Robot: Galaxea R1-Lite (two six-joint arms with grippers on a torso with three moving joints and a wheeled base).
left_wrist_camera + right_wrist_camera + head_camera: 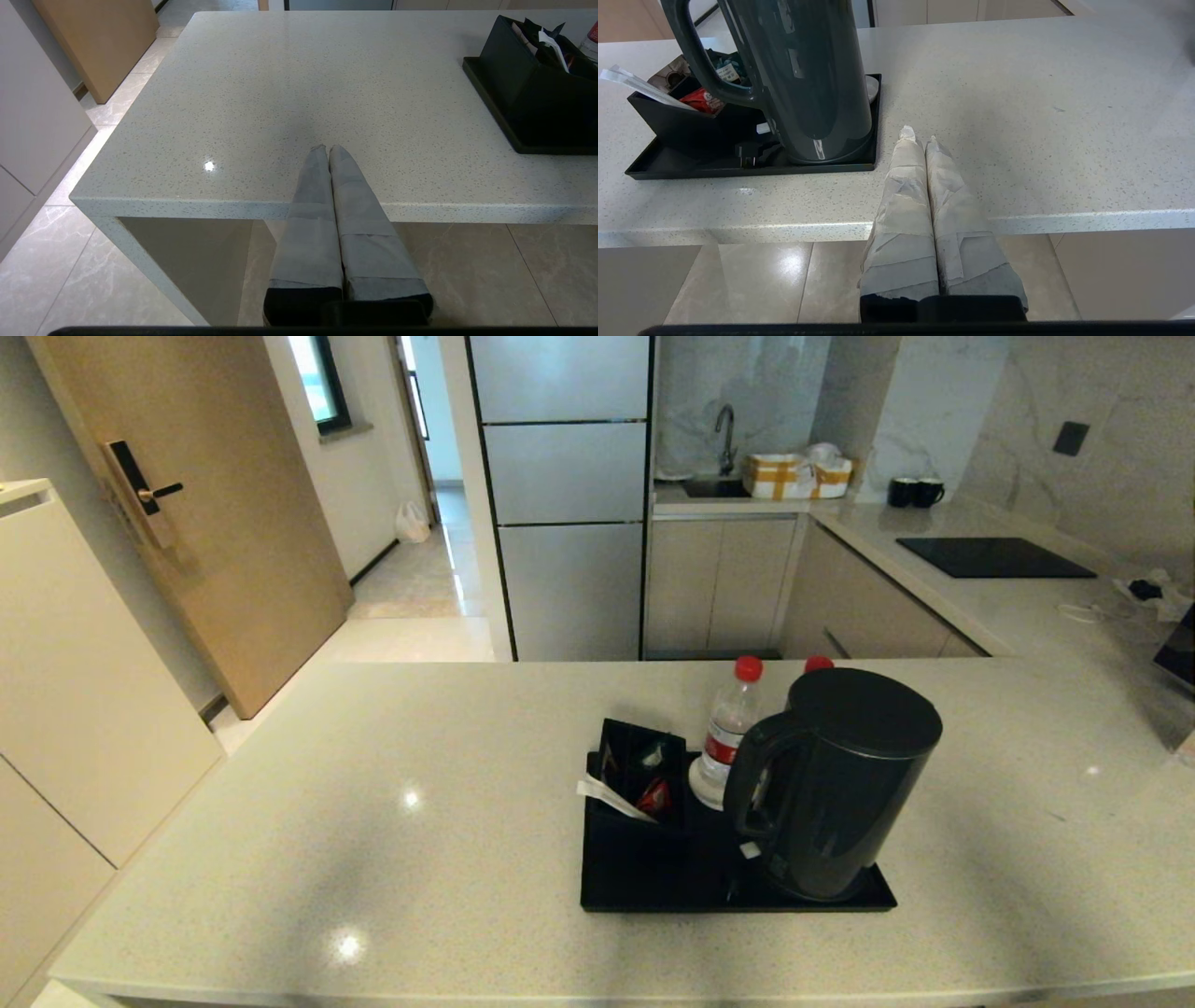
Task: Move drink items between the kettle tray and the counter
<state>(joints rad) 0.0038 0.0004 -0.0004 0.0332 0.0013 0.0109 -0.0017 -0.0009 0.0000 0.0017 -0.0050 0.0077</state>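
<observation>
The dark grey kettle stands upright at the right end of the black kettle tray on the beige counter, its handle toward the left. Behind it on the tray stands one red-capped water bottle; of the second bottle only the red cap shows above the kettle. In the right wrist view the kettle and tray lie ahead, and my right gripper hovers shut and empty over the counter's front edge beside the tray. My left gripper is shut and empty over the front edge, well left of the tray.
A black box of sachets sits at the tray's left end. Far behind are a black hob, two black mugs and a sink. Neither arm shows in the head view.
</observation>
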